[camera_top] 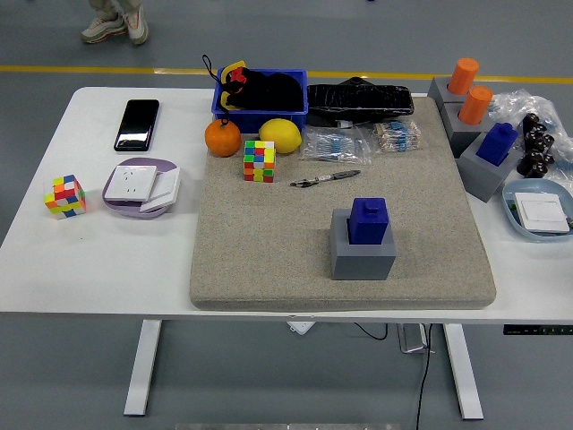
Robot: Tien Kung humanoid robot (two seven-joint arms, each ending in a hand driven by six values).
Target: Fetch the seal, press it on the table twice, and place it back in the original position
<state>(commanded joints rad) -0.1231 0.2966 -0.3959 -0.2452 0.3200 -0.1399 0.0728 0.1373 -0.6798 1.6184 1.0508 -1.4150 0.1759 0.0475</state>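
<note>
A blue seal (368,220) stands upright in its grey block holder (363,249) on the beige mat (269,233), right of centre and toward the front. A second blue seal (498,141) sits in a grey holder (484,173) at the mat's right edge. Two orange seals (464,75) (476,105) stand in grey holders at the back right. Neither of my hands appears in the head view.
On the mat's far side lie a pen (324,178), a Rubik's cube (260,160), a lemon (280,135), an orange (223,138) and a blue bin (260,94). At left are a phone (137,124), a second cube (65,196) and a purple plate (115,202) with sockets. A bowl (537,229) is at right.
</note>
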